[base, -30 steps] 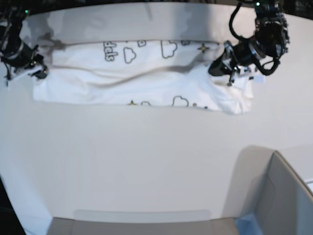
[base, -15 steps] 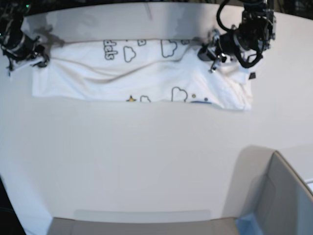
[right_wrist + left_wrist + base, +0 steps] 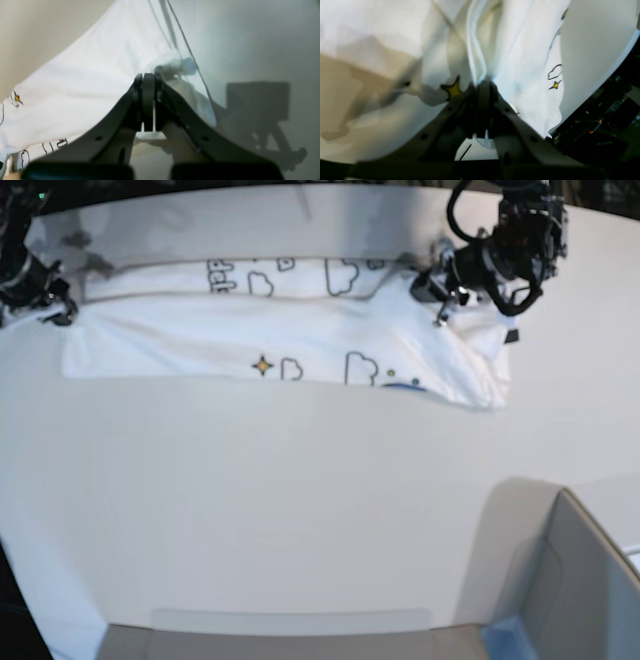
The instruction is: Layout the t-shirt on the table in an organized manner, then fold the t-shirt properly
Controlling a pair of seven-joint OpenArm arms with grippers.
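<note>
I see the t-shirt (image 3: 290,340) spread as a wide band along the far edge of the tabletop (image 3: 300,510). The left end effector (image 3: 432,288) is clenched on cloth at one end of the t-shirt; the right end effector (image 3: 55,310) is clenched on the opposite end.
</note>
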